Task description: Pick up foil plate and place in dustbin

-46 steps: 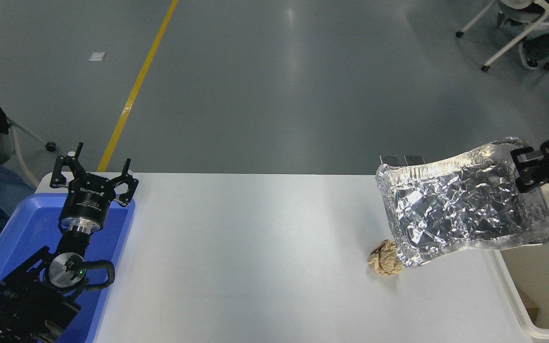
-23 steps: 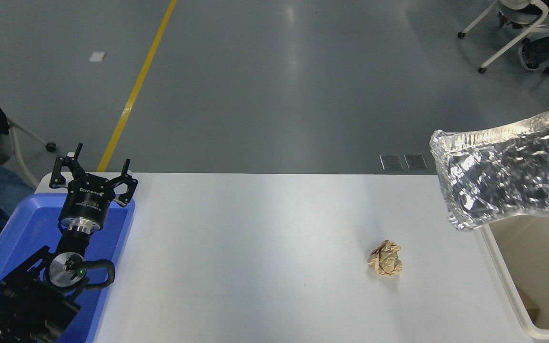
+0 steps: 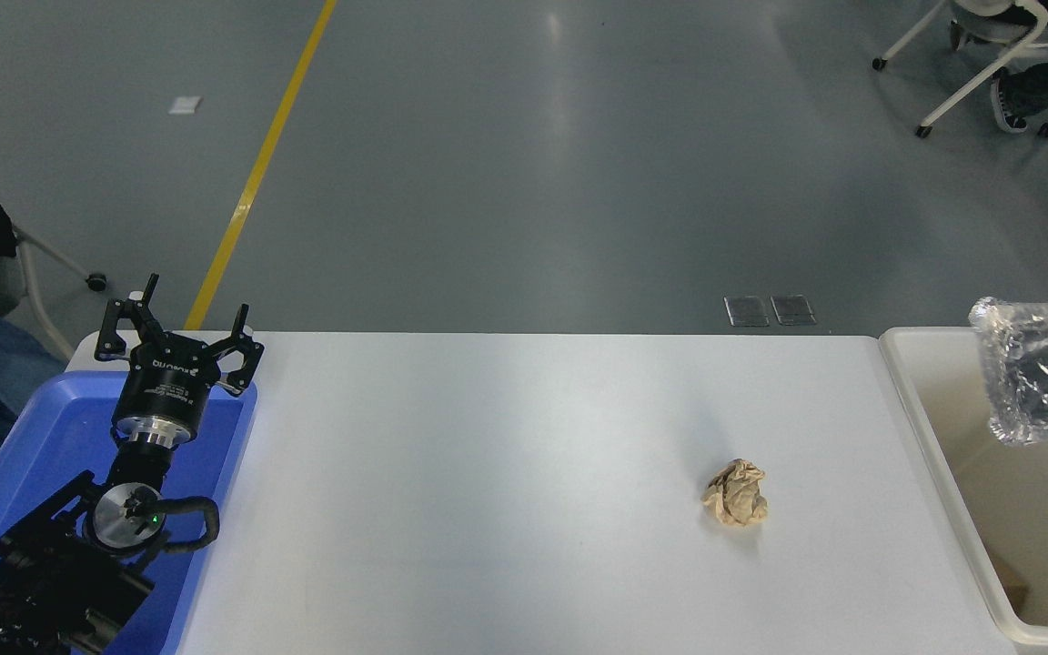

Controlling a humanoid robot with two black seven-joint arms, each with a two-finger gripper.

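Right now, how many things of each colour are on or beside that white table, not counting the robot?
Silver: 1, foil plate, above the dustbin
Cream-white: 1, dustbin
Blue: 1, tray
Brown: 1, paper ball
Total: 4

Shiny crinkled silver foil plate (image 3: 1042, 377) at 3 o'clock: only its left part shows, rest cut by frame edge. Cream-white plastic dustbin (image 3: 929, 455) also cropped, right and bottom. Right arm and gripper out of frame.
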